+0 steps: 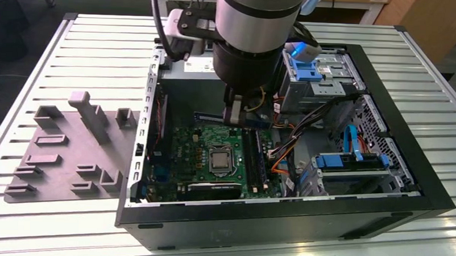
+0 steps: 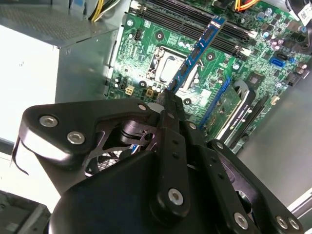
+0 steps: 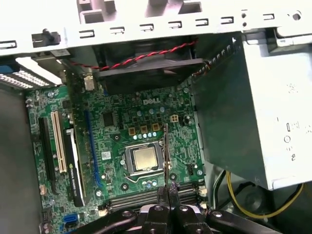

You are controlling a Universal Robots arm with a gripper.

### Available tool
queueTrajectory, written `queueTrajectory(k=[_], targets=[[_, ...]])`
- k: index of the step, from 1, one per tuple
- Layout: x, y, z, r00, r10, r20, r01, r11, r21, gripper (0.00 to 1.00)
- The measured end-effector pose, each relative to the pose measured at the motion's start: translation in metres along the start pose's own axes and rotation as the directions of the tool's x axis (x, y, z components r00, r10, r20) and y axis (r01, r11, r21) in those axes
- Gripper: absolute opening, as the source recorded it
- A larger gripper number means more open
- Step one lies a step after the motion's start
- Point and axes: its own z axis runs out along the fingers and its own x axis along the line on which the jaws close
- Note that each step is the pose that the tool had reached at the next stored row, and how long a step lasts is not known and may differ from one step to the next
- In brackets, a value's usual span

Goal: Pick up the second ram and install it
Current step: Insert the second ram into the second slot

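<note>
My gripper [image 1: 235, 118] hangs inside the open computer case [image 1: 408, 168], shut on the second ram [image 2: 197, 51], a thin blue stick with dark chips. In the second wrist view the stick juts out from my fingertips [image 2: 171, 96] over the green motherboard [image 2: 141, 53]. Seen edge-on in the first wrist view, the ram [image 3: 166, 156] is a narrow line just right of the processor socket [image 3: 145, 160], held clear of the board. The long dark memory slots [image 2: 204, 19] lie just past the stick's far end, and they show beside the socket in the exterior view [image 1: 254, 158].
A grey moulded tray [image 1: 60, 150] with raised blocks lies on the slatted table at the exterior view's left. Inside the case are a power supply box [image 3: 263, 112], a fan [image 3: 146, 73], coloured cables [image 1: 288, 147], blue drive brackets [image 1: 340, 161] and an upright card [image 3: 73, 161].
</note>
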Motion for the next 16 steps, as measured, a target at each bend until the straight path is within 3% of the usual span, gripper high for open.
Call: queueTrajectory(k=[9, 16], targets=[[0.0001, 0.0000, 0.0006, 0.9958, 0.092, 0.0058, -0.092, 0.9957, 0.0117, 0.11], [0.0002, 0.0000, 0.0014, 0.9837, 0.179, 0.0123, -0.179, 0.9835, 0.0224, 0.11]])
